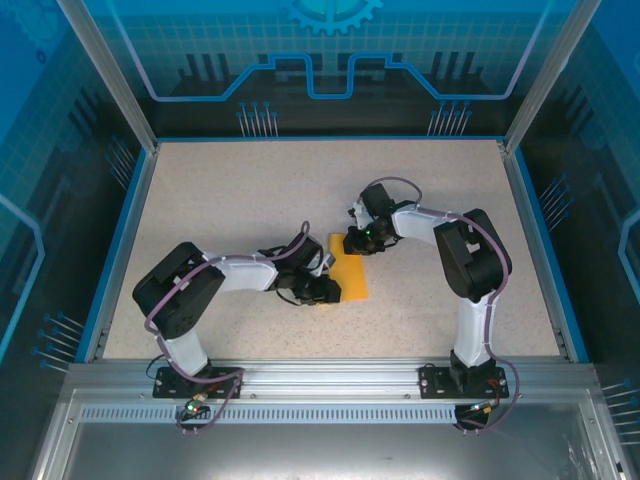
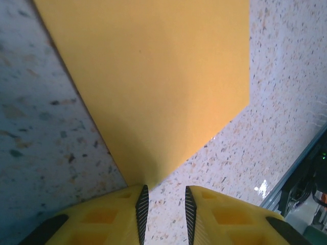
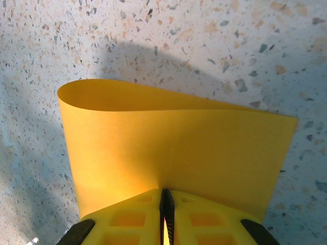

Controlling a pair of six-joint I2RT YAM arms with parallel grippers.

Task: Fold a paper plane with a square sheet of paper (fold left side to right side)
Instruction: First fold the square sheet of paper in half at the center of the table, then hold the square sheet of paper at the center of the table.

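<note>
Site: speckled table (image 1: 230,200), pale top inside a blue rim, both arm bases at its near edge.

Task thing: the square sheet of paper (image 1: 352,278), plain orange-yellow, lay near the table's middle, a little toward its near edge. From above it read as a narrow upright strip.

Sheet form, right wrist view: the square sheet of paper (image 3: 168,148) was bent over on itself. A rounded bend stood up off the table at the picture's left. The upper layer curved and was not pressed flat. The table (image 3: 153,30) lay beyond it, with the sheet's shadow on it.

Sheet form, left wrist view: a flat orange face (image 2: 153,76) narrowed to a corner resting on the table (image 2: 30,127), with a faint shadow down the middle.

Right gripper (image 1: 355,240): over the table's middle, at the sheet's far end. Its jaws (image 3: 166,193) were closed and pressed on the sheet's upper face, and a thin orange line showed in the seam between them.

Left gripper (image 1: 325,290): low over the table's middle, at the sheet's near left corner. Its jaws (image 2: 166,191) stood slightly apart with bare table between them and gripped nothing. The sheet's corner lay just ahead of the left fingertip (image 2: 143,201). Whether the two touched, I could not tell.

Left arm (image 1: 240,272): reached in from the table's near left.

Right arm (image 1: 470,255): reached in from the table's near right and doubled back toward the middle.
</note>
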